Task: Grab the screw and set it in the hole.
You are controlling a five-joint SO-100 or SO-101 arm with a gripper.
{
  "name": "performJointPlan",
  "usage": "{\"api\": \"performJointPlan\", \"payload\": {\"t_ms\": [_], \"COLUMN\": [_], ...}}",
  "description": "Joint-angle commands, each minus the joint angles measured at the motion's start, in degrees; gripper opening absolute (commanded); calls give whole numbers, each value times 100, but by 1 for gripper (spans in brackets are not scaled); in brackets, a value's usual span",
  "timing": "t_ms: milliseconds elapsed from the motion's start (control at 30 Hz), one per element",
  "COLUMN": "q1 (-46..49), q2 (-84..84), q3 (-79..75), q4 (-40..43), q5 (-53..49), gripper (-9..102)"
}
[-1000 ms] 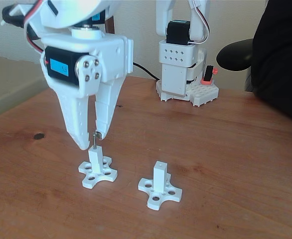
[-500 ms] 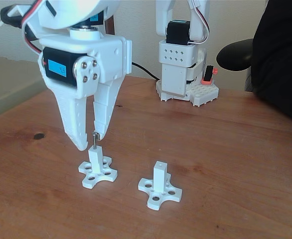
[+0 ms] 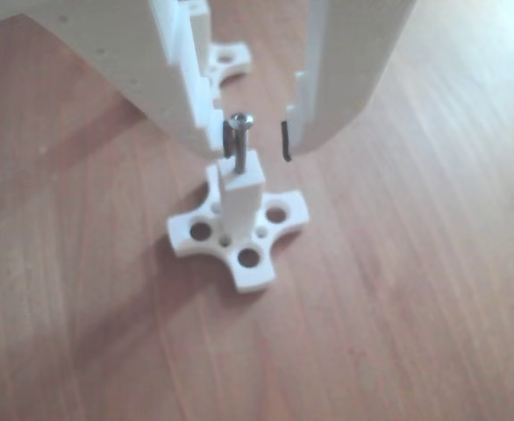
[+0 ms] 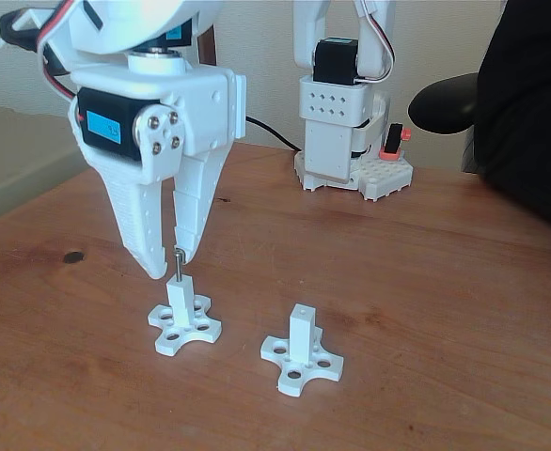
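A second white cross-based post point(image 4: 301, 350) stands unused near the wooden table's point(image 4: 445, 310) front edge. A dark spot point(image 4: 72, 256) marks the wood toward the left edge. Behind the right edge sit a black chair armrest point(image 4: 443, 103) and dark fabric point(image 4: 529, 103).

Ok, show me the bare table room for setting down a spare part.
Fixed view: free wood right of the second post, toward the dark sleeve, and along the front edge. Crowded around the left post, where the hand hangs over the screw.
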Motion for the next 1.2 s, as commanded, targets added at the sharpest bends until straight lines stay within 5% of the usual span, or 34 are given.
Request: {"api": "performJointPlan", "payload": {"t_ms": [0, 1167], "q1": [-44, -79], "q2": [132, 88], "q3": [-466, -483], "q4": [-44, -44], "q5": [-105, -114], "gripper": [6, 3]}}
